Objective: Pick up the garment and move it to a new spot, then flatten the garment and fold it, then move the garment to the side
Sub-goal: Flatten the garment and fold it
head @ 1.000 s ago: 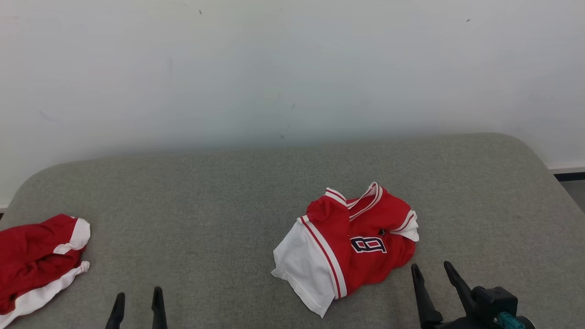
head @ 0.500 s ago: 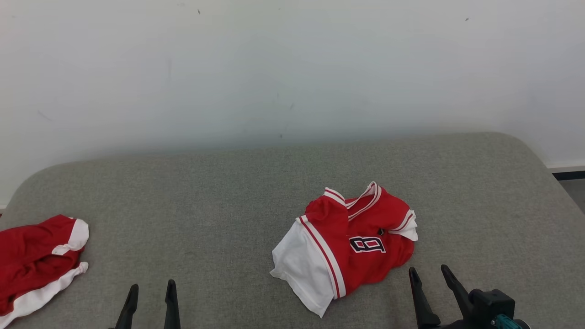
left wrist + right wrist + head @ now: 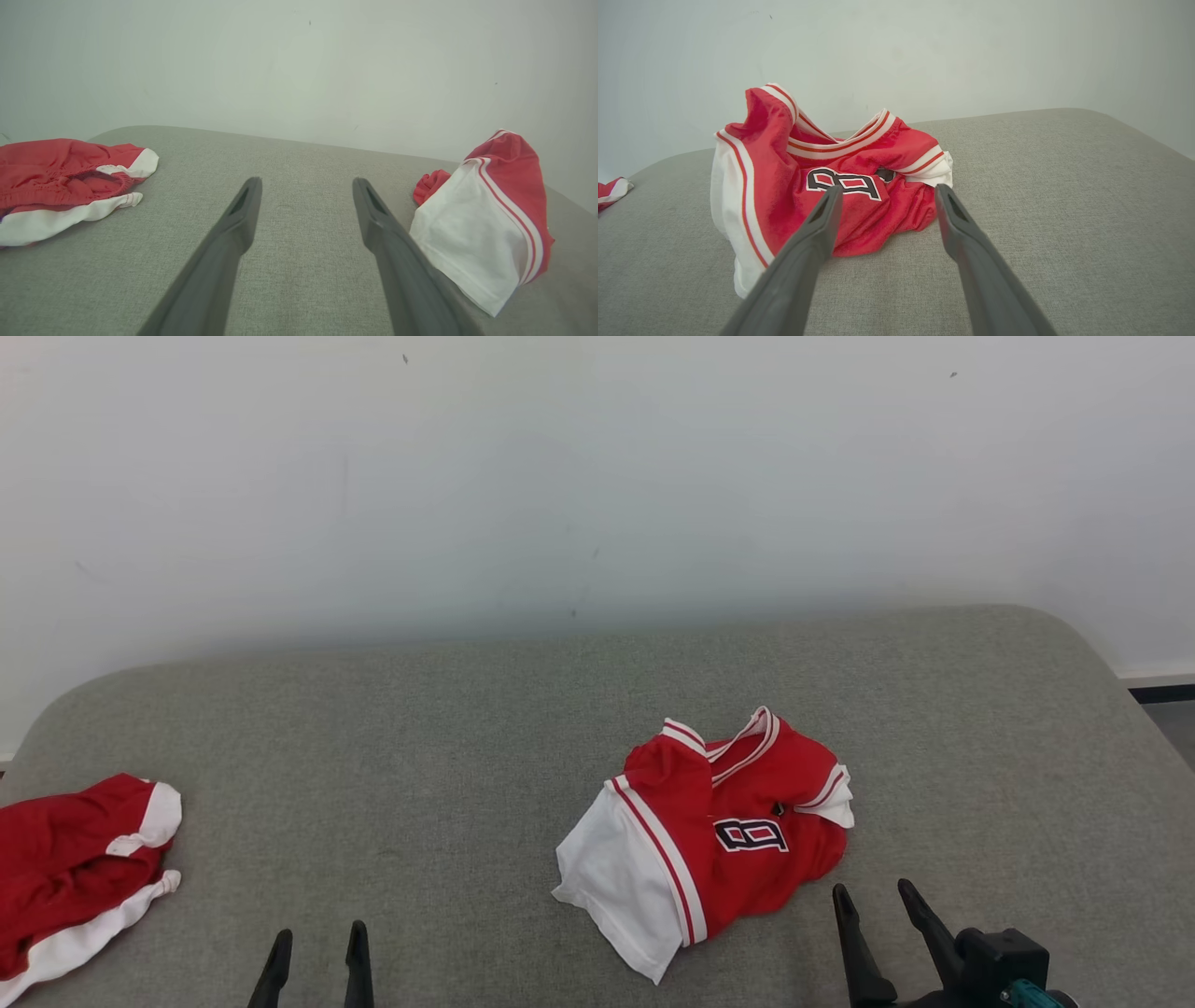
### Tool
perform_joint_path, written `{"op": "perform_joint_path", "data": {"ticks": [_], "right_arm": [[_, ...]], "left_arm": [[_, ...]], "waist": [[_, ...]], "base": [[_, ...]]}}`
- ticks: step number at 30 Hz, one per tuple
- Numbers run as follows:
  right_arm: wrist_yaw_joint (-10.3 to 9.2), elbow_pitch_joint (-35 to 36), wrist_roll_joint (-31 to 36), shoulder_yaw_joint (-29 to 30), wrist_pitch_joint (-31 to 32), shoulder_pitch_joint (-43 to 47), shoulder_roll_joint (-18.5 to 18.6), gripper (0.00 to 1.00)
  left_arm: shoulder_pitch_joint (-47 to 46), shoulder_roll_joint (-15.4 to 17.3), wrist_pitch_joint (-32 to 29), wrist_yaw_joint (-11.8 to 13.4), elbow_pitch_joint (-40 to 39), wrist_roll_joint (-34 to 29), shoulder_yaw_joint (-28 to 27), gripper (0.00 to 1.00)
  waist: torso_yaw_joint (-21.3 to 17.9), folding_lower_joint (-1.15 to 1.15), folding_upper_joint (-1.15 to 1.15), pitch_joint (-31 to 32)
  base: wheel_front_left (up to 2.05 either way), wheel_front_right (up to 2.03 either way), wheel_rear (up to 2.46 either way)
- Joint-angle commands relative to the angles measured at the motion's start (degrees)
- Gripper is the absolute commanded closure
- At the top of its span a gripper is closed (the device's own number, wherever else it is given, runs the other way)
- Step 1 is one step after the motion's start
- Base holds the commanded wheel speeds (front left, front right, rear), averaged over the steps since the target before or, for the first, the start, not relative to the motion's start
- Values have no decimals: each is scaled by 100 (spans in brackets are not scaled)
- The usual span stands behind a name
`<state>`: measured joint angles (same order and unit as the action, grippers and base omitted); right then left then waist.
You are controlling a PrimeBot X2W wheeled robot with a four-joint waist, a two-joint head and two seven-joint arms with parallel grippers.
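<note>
The red-and-white jersey [image 3: 709,835] lies crumpled on the grey padded surface [image 3: 420,737], at about 4 o'clock from the middle of the head view. Its collar points toward 12 o'clock and a white panel spills out toward 7 o'clock. It is bunched rather than spread, so the first step, picking it up, looks not yet begun.

The right gripper [image 3: 873,889] hovers just beside the jersey's hem at its 5 o'clock, jaws spread wide and holding nothing. In the right wrist view its fingers [image 3: 808,247] frame the red chest, which suggests it is lined up for the grab. The left gripper [image 3: 319,931] sits well apart at 7 o'clock of the head view, equally wide and empty — probably waiting to take a second corner. A second red-and-white garment [image 3: 75,859] lies at the far 8 o'clock edge, likely parked out of the way.

The only writing is a single dark-blue character edged in white on the chest — an "8" or a "B", I cannot tell which. A small dark mark beside it is too small to read, and no brand name can be made out.
</note>
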<state>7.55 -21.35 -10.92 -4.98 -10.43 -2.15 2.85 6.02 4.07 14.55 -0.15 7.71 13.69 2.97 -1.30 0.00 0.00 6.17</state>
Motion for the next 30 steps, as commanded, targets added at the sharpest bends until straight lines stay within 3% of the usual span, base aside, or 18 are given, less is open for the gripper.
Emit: {"op": "perform_joint_path", "data": {"ticks": [1,5,8,15,16,17,20,30], "right_arm": [[-12,-3,-3,-24,-17,-17,6,0],[-12,42,-65,-180,166,-235,5,0],[-12,38,-95,-486,638,-633,7,0],[-12,-390,-490,-893,2272,-1871,7,0],[-12,-390,-490,-893,2272,-1871,7,0],[-12,-617,-696,-993,2690,-2204,5,0],[-12,-1035,-826,-1019,3088,-2723,7,0],[-12,-2360,-361,-932,3515,-3671,5,0]], "left_arm": [[-53,26,-23,14,11,-24,5,0],[-87,37,-69,45,24,-45,54,0],[-114,59,-89,48,42,-74,94,0],[-218,121,-112,1,136,-89,178,0],[-218,121,-112,1,136,-89,178,0],[-249,145,-112,-14,178,-116,211,0],[-274,160,-105,-34,241,-133,273,0],[-337,153,-57,-129,368,-153,453,0]], "waist": [[14,0,0,-9],[66,0,0,-41],[108,0,0,-73],[253,0,0,-137],[253,0,0,-137],[307,0,0,-171],[405,0,0,-222],[747,0,0,-345]], "base": [[0,0,0],[0,0,0],[0,0,0],[0,0,0],[0,0,0],[0,0,0],[0,0,0],[0,0,0]]}}
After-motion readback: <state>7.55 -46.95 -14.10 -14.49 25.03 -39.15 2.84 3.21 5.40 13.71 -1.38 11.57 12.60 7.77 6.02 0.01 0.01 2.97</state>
